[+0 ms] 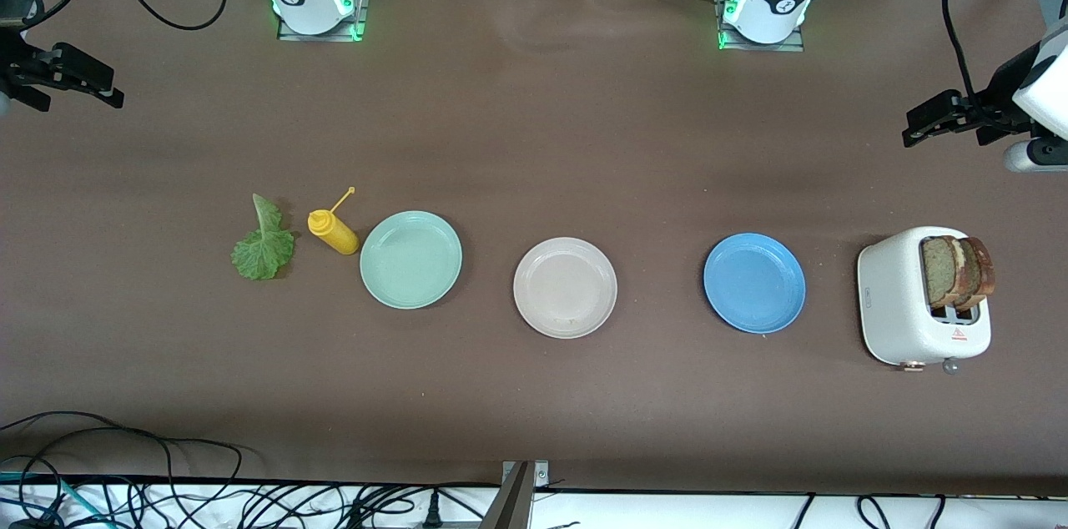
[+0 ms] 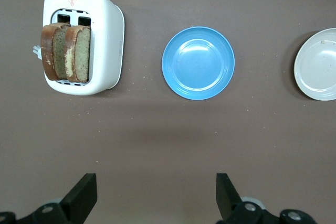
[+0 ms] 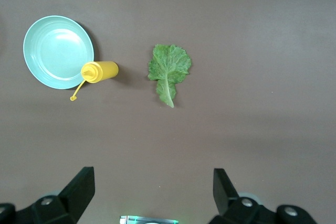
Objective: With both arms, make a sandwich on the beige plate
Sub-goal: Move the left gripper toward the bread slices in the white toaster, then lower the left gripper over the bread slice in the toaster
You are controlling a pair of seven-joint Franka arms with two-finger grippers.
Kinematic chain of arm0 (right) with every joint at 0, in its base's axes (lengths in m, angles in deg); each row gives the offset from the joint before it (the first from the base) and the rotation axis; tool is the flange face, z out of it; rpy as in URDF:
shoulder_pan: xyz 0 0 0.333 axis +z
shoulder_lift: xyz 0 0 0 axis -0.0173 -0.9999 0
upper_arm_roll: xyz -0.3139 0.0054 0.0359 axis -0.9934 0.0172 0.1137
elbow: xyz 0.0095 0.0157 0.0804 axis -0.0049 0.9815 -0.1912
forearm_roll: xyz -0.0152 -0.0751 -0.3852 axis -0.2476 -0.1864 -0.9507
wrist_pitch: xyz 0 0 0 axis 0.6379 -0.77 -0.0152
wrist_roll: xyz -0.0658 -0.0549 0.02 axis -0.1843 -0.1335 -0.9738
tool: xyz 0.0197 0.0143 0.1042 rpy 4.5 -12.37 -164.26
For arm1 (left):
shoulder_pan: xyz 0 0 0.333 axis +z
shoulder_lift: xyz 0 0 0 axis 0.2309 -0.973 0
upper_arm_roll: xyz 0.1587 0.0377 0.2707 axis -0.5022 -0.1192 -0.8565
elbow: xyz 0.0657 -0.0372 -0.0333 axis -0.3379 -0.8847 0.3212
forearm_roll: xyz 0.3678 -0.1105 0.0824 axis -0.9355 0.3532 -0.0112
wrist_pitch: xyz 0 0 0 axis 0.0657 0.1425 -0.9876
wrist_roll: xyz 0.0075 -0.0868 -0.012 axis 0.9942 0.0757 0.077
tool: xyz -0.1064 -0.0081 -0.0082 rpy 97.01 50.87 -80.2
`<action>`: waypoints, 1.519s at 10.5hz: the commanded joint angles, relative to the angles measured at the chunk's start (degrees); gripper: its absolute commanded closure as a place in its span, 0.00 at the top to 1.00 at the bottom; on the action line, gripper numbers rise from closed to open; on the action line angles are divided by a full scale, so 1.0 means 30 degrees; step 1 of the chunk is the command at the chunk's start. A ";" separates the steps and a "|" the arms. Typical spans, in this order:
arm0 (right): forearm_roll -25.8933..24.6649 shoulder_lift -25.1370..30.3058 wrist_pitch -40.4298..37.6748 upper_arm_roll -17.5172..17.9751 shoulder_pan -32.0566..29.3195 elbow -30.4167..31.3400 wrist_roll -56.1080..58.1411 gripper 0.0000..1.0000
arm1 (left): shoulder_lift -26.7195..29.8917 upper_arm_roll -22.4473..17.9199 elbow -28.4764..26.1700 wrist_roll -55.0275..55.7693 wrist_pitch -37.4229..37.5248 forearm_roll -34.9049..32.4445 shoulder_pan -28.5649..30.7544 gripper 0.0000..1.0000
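Two tan bread slices (image 1: pixel 958 270) with dark crusts stand upright in the slots of a white toaster (image 1: pixel 897 295); they also show in the left wrist view (image 2: pixel 65 51). The beige plate (image 1: pixel 565 287) sits empty mid-table, partly seen in the left wrist view (image 2: pixel 320 66). A green lettuce leaf (image 1: pixel 264 245) lies flat on the table, also in the right wrist view (image 3: pixel 169 66). My left gripper (image 1: pixel 911 127) is open and empty over bare table at the left arm's end (image 2: pixel 156 182). My right gripper (image 1: pixel 113 88) is open and empty over bare table at the right arm's end (image 3: pixel 153 177).
A mint-green plate (image 1: pixel 410 259) and a blue plate (image 1: pixel 754 283) flank the beige plate, both empty. A yellow squeeze bottle (image 1: pixel 334 231) lies on its side between the lettuce and the mint-green plate. Cables hang along the table's near edge.
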 commanded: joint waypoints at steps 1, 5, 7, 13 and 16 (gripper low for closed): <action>-0.0029 0.0192 -0.0051 0.0006 0.0085 -0.0153 -0.0277 1.00 | -0.0276 -0.0027 0.0021 -0.0184 -0.0646 -0.0552 0.0051 1.00; -0.0029 0.0192 -0.0080 0.0006 0.0085 -0.0153 -0.0277 1.00 | -0.1768 -0.0057 0.0021 -0.2140 -0.2841 -0.0553 0.1512 1.00; -0.0029 0.0192 -0.0109 0.0006 0.0085 -0.0153 -0.0277 1.00 | -0.2793 -0.0057 0.0021 -0.2410 -0.3868 -0.0524 0.2041 1.00; -0.0029 0.0192 -0.0109 0.0123 0.0085 -0.0153 -0.0277 1.00 | -0.5666 -0.0057 0.0021 -0.4548 -0.7296 -0.0553 0.3039 1.00; -0.0029 0.0192 -0.0138 0.0123 0.0085 -0.0153 -0.0277 1.00 | -0.6546 -0.0086 0.0021 -0.5248 -0.7974 -0.0553 0.3068 1.00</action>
